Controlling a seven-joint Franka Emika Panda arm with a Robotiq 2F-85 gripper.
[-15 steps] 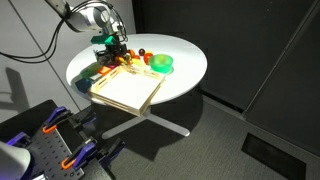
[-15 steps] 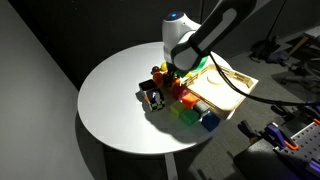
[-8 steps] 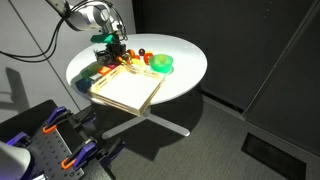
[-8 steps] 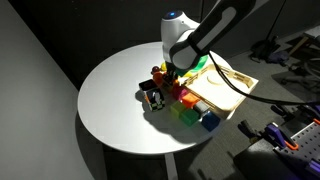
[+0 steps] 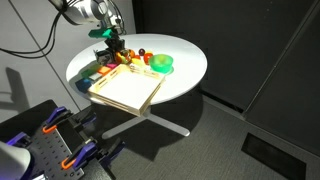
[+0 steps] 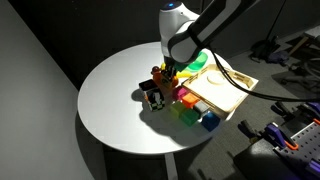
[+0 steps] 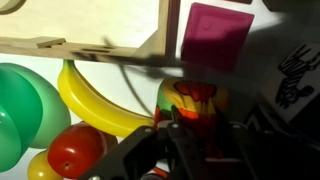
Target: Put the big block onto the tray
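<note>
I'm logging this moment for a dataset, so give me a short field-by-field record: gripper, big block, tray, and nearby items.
gripper: above the toy cluster beside the tray, jaws apparently closed on the big block
big block: yellow and orange-red, between the fingers
tray: light wood, flat on the round white table
nearby: banana, magenta block, green dish
task state: big block not yet on the tray

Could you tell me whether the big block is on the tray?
No, the big block is beside the banana, outside the rim of the tray.
</note>
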